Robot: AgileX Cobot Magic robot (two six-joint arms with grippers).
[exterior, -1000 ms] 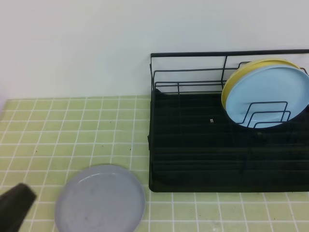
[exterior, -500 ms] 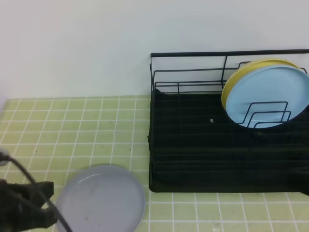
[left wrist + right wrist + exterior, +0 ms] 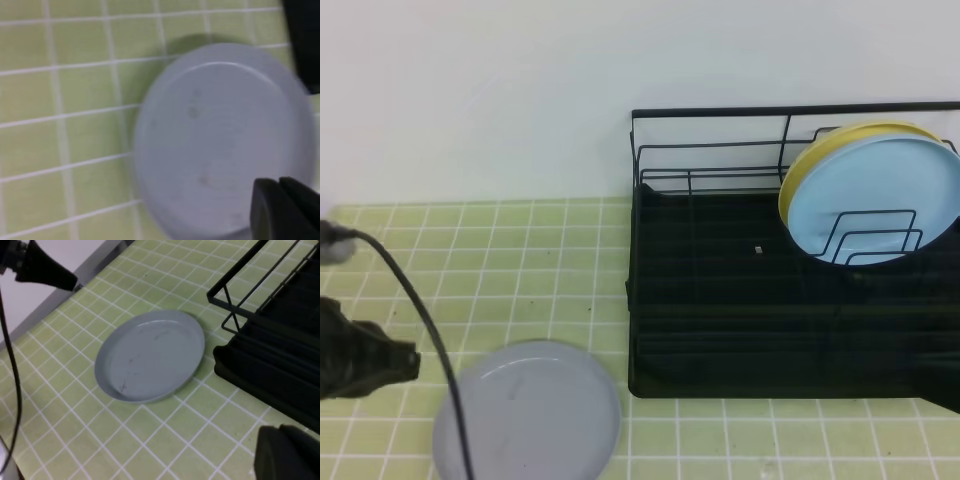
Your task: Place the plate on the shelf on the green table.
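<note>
The pale grey-lavender plate (image 3: 527, 415) lies flat on the green table (image 3: 520, 250), just left of the shelf's front corner. It also shows in the left wrist view (image 3: 225, 140) and the right wrist view (image 3: 150, 355). The shelf (image 3: 740, 300) is a black wire rack with a tray base at the right. My left gripper (image 3: 410, 360) hovers just left of the plate; its jaws look shut and empty, tapering to a point (image 3: 72, 285). My right gripper (image 3: 280, 432) shows as a dark closed mass at the frame's bottom right, apart from the plate.
A light blue plate (image 3: 875, 205) stands in the rack's right dividers with a yellow plate (image 3: 820, 150) behind it. A black cable (image 3: 430, 340) runs from the left arm across the plate's left edge. The table edge (image 3: 60, 300) lies behind the plate.
My left gripper has risen from the bottom left corner towards the plate's left side, and its cable now crosses the view. A dark bit of the right arm has come in at the bottom right.
</note>
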